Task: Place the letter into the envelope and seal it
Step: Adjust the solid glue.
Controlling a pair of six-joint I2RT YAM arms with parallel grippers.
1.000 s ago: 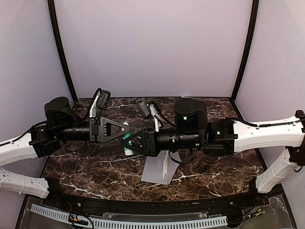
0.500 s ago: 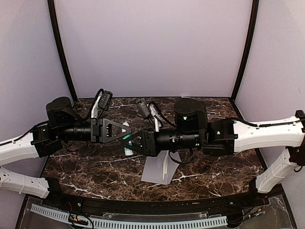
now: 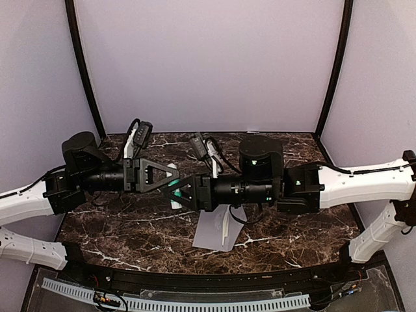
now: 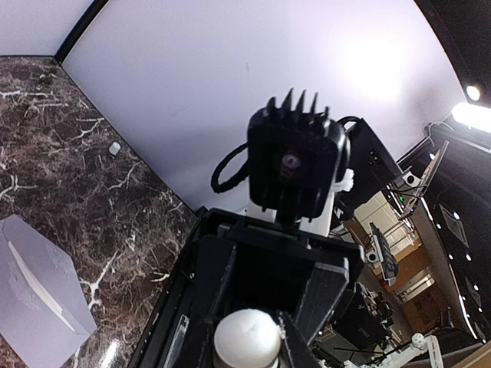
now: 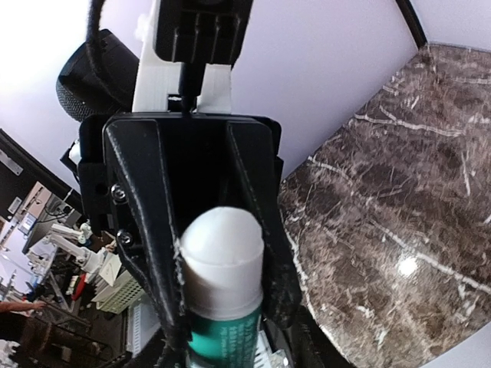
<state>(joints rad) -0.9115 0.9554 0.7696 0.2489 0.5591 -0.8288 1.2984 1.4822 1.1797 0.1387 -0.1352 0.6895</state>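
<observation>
White shells on left arm (image 3: 23, 203) and right arm (image 3: 364, 179), black cylinder wrists (image 3: 104, 179), triangular black left gripper (image 3: 174, 177) and right gripper (image 3: 175, 193), looped black cables (image 3: 133, 127), green lights (image 3: 298, 181) glowing

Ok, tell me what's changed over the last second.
The left gripper slid slightly right and the right gripper slightly left, so their fingers now overlap around the glue stick held in the air. The left has gripped it. The envelope and the letter on the table stayed put.
</observation>
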